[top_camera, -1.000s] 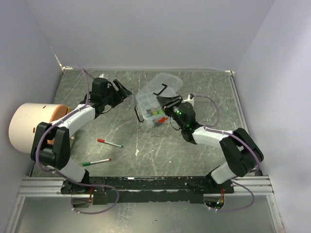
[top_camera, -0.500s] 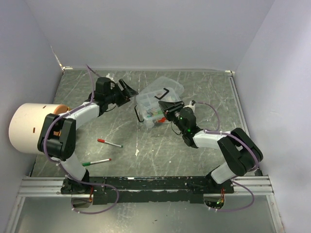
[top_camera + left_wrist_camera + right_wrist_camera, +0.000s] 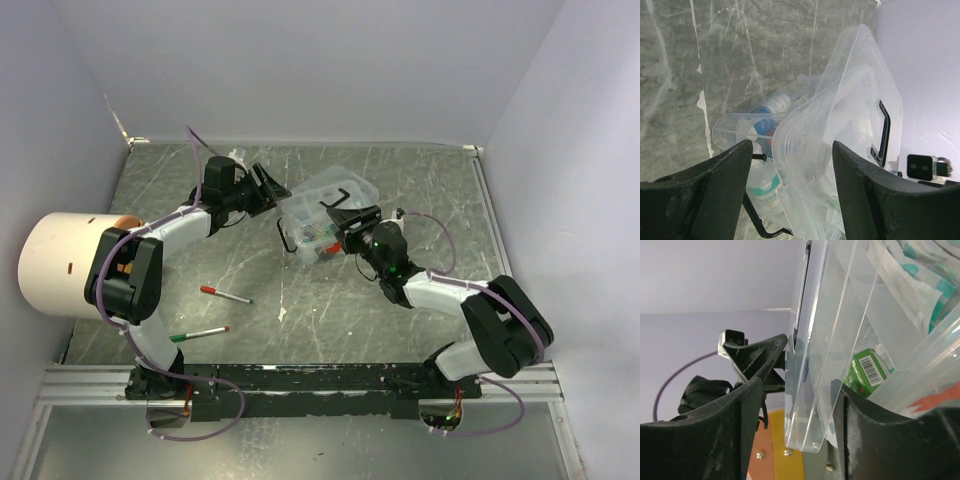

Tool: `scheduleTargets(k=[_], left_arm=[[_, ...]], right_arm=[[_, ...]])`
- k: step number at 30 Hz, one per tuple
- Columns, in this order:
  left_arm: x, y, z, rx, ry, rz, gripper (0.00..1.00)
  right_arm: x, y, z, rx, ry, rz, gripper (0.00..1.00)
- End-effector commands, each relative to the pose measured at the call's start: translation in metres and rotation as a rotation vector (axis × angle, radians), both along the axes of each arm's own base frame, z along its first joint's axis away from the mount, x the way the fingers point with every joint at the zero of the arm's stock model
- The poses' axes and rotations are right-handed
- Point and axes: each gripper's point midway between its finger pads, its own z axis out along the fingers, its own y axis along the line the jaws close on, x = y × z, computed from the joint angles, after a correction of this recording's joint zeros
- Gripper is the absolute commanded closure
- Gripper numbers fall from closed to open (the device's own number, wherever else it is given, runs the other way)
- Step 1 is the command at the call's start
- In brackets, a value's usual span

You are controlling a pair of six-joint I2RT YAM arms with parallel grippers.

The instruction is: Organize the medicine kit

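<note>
The medicine kit point(image 3: 300, 235) sits on the tabletop point(image 3: 330, 330) toward the back middle, between the two arms. It is a clear plastic box, and its lid point(image 3: 345, 183) is raised at a slant, with the black handle point(image 3: 882, 132) on the lid's outer face. Inside the box, seen through the plastic, lie a small bottle with a blue label point(image 3: 767, 107), another with a teal label point(image 3: 765, 186), a green carton with a barcode point(image 3: 867, 371) and clear packets printed in teal point(image 3: 920, 270). The left fingers point(image 3: 715, 190) stand wide apart just short of the box's left side, with the slanted lid in the gap ahead of them and nothing clamped. The right fingers point(image 3: 730, 440) are apart too, one on each side of a clear edge of the kit, with daylight showing on one side. Well in front of the kit lie a red pen point(image 3: 225, 295) and a green pen point(image 3: 198, 334). A big white cylinder point(image 3: 55, 265) stands at the left edge of the tabletop, beside the left arm.
</note>
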Motion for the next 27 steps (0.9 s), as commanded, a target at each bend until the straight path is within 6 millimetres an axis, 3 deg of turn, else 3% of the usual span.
scheduleTargets(k=[1,5,7,10,13,15,19,21,26,27], left_arm=[[-0.002,-0.006,-0.003,0.038,-0.015,-0.048,0.27],[-0.002,-0.005,-0.003,0.053,-0.019,-0.057,0.29],[-0.001,-0.004,-0.002,0.066,-0.018,-0.049,0.29],[0.000,-0.003,0.001,0.075,-0.023,-0.049,0.29],[0.000,-0.004,0.000,0.077,-0.020,-0.055,0.29],[0.000,-0.003,-0.002,0.084,-0.014,-0.061,0.29],[0.000,-0.002,-0.001,0.094,-0.015,-0.058,0.29],[-0.001,-0.002,0.001,0.098,-0.015,-0.061,0.28],[0.000,-0.002,-0.001,0.112,-0.003,-0.070,0.28],[-0.001,-0.002,-0.002,0.112,0.000,-0.072,0.28]], right_arm=[[-0.012,-0.005,0.009,-0.023,0.011,0.011,0.39],[-0.029,-0.014,0.009,-0.097,0.068,0.031,0.31],[-0.042,-0.024,-0.001,-0.165,0.128,0.040,0.29],[-0.062,-0.051,-0.017,-0.302,0.200,0.013,0.27],[-0.069,-0.083,-0.013,-0.464,0.175,-0.049,0.27],[-0.067,-0.101,0.002,-0.568,0.125,-0.089,0.27],[-0.045,-0.117,0.048,-0.764,-0.010,-0.112,0.26],[-0.029,-0.116,0.053,-0.859,-0.024,-0.067,0.26],[0.026,-0.138,0.044,-0.993,0.012,0.005,0.26],[0.038,-0.139,0.050,-1.011,-0.008,0.013,0.27]])
